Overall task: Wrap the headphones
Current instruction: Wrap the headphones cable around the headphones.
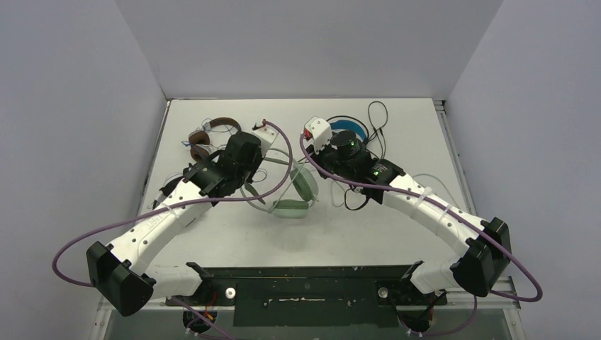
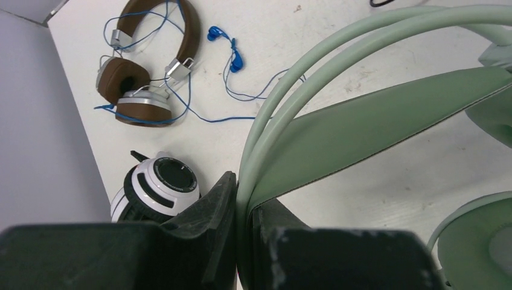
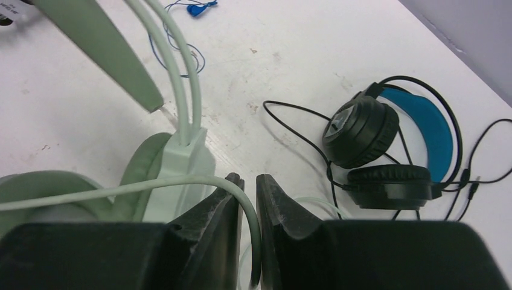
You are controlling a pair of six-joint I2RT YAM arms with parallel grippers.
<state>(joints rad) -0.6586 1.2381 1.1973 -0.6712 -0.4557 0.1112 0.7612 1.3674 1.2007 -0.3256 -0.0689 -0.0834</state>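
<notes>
My worktop [image 1: 298, 241]: white and matte, flecked with small dark scuffs in both wrist views. Grey walls close it in: left wall [image 1: 71, 106], far wall [image 1: 305, 42], right wall [image 1: 538, 85]. A black mounting plate [image 1: 305, 283] runs along the near edge, and a metal strip [image 1: 448, 142] lines the right edge. Toward the far-left corner I note a pair of blue earbuds [image 2: 232, 57], the two buds near each other. Their thin blue cord [image 2: 226, 84] trails in loose loops over the surface.

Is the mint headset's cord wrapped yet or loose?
Loose: the cord runs free from the mint headset into the slightly open right claw, unwound.
</notes>
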